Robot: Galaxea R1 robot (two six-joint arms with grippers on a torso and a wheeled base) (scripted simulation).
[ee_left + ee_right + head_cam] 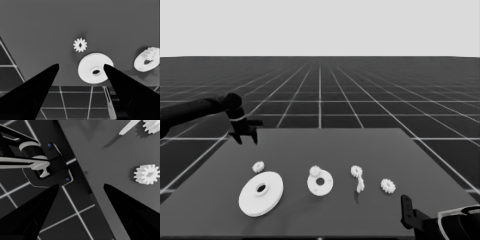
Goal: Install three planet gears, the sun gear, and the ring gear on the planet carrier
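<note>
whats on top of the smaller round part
One gear sits on the far-left rim of the smaller round part; its centre hole shows uncovered. The rim under the gear is hidden. Both arms are away from it.

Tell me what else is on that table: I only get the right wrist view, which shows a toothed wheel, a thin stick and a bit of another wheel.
Observer: The head view shows a larger round part toward the table's left, with a gear just beyond it.
Operator: Is anything put together?
Observer: A smaller round part lies mid-table, and a second gear sits at its far edge. I cannot tell whether that gear is seated.
Operator: Where is the other pincer?
Observer: The left pincer hangs open over the table's far left end and holds nothing. Yours, the right pincer, is at the near right corner.
</note>
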